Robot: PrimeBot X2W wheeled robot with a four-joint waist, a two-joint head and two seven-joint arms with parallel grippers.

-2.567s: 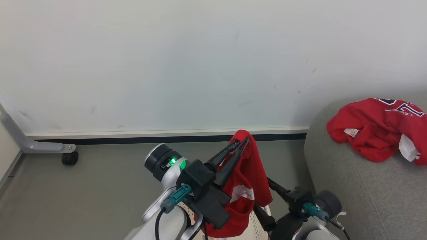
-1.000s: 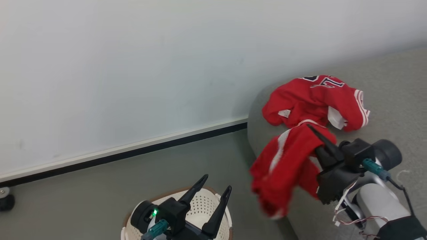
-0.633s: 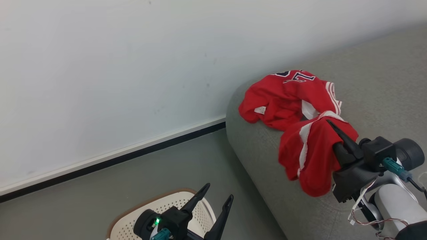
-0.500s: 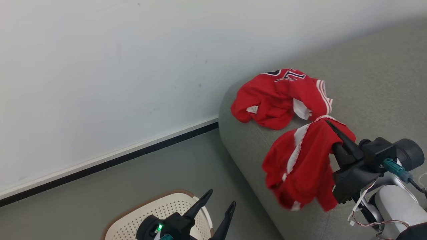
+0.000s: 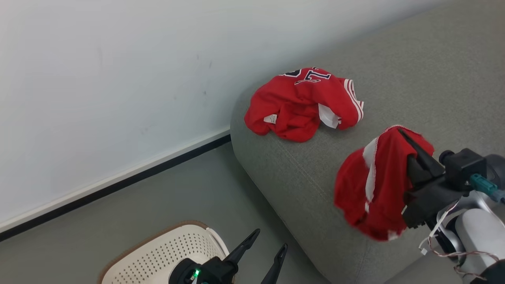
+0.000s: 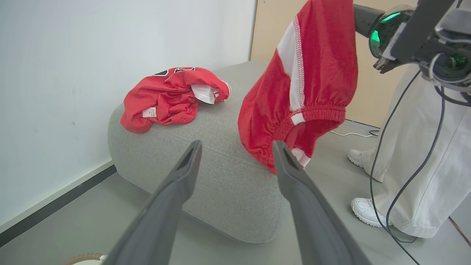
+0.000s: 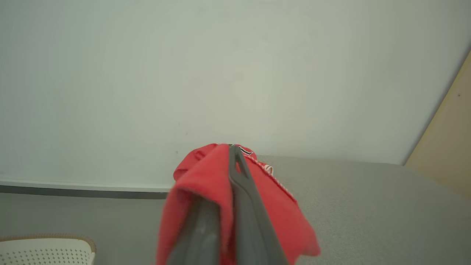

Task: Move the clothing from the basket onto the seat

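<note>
Wall: pale wall with dark skirting, grey floor below.
Seat: grey seat on the right, against the wall.
Person: the left wrist view adds a person in white trousers and shoes, standing beside the seat.
Basket: basket on the floor, near left.
Clothing: 1 lettered garment lies on the seat's far-left corner; 1 striped garment hangs from the right gripper.
Grippers: right gripper pinches the striped garment, fingers pressed together; left gripper spread wide by the basket.
</note>
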